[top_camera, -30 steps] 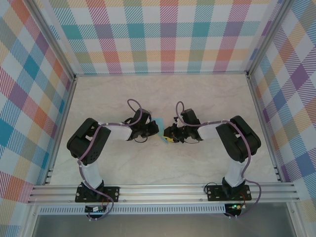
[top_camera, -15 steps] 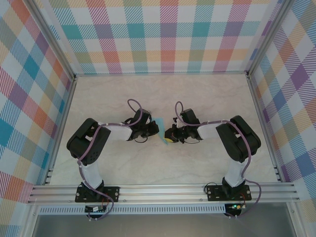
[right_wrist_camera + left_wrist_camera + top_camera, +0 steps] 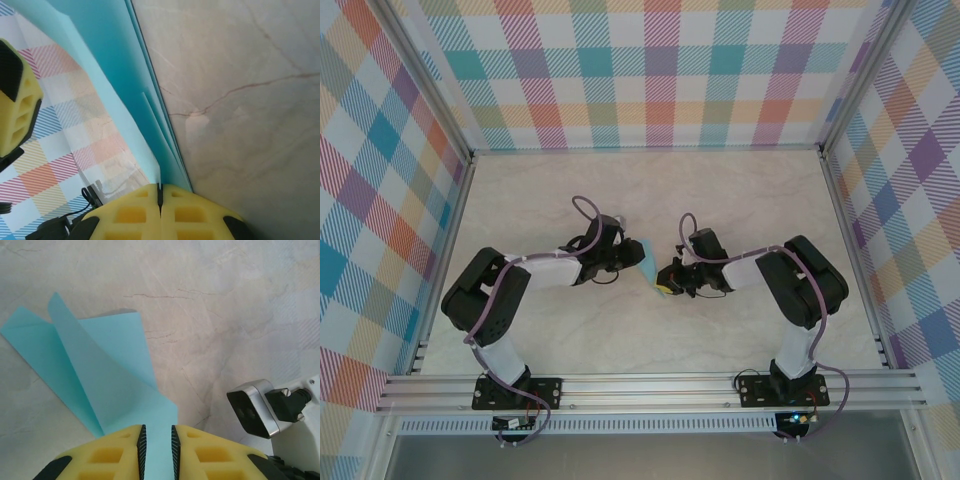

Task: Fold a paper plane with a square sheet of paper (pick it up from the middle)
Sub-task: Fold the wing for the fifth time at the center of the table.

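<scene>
- Top external view: the sheet of paper (image 3: 647,260), light blue and already folded, is seen near the middle of the table (image 3: 650,190), raised between the two grippers.
- The left gripper (image 3: 634,262) is met at the sheet's left side and the right gripper (image 3: 663,283) at its near right corner.
- Bare marble is left on all sides. The plaid back wall (image 3: 650,70), both side walls and the front rail (image 3: 650,385) are well apart from the sheet.
- Compared with a second ago, the left arm's elbow has swung outward and nearer the front rail, and its wrist has shifted slightly toward the back wall. The right arm is little changed, and the sheet is kept between the grippers.
- Left wrist view: the left gripper (image 3: 157,442) is seen with its jaws a narrow slit apart and blue paper showing in the gap, so no pinch is made.
- The sheet (image 3: 107,375) spreads ahead of the fingers in folded flaps, with one corner standing up. Open table (image 3: 225,315) lies beyond and to the right.
- A silver camera block (image 3: 252,409) is seen at the lower right, near the sheet's edge.
- Right wrist view: the right gripper (image 3: 160,200) is closed tight, with the sheet's layered edge (image 3: 107,65) caught in the seam.
- Clear marble (image 3: 250,100) is seen to the right, and a yellow finger (image 3: 15,100) of the left gripper at the left border.
</scene>
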